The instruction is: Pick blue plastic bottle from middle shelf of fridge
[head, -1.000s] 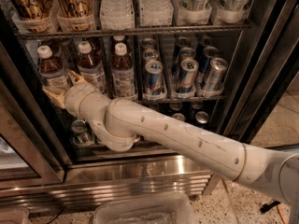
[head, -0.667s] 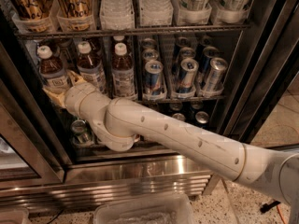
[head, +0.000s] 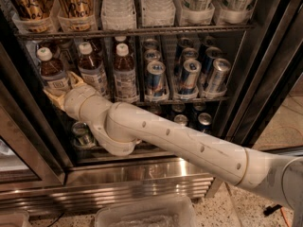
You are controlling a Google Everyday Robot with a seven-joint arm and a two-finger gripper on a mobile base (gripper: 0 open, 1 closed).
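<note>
The blue plastic bottle [head: 53, 77] stands at the far left of the middle shelf [head: 158, 101] in the fridge [head: 142, 174], white cap up, brown drink inside. The gripper [head: 63, 89] is down by the bottle's foot. Its tan fingers [head: 75, 78] have closed, one on each side of the bottle, and I cannot tell if they hold it. Just to the right stand two more bottles [head: 124, 72] like it, then the blue-and-silver cans [head: 155, 79]. The fat white arm [head: 189, 145] reaches in low from the right.
</note>
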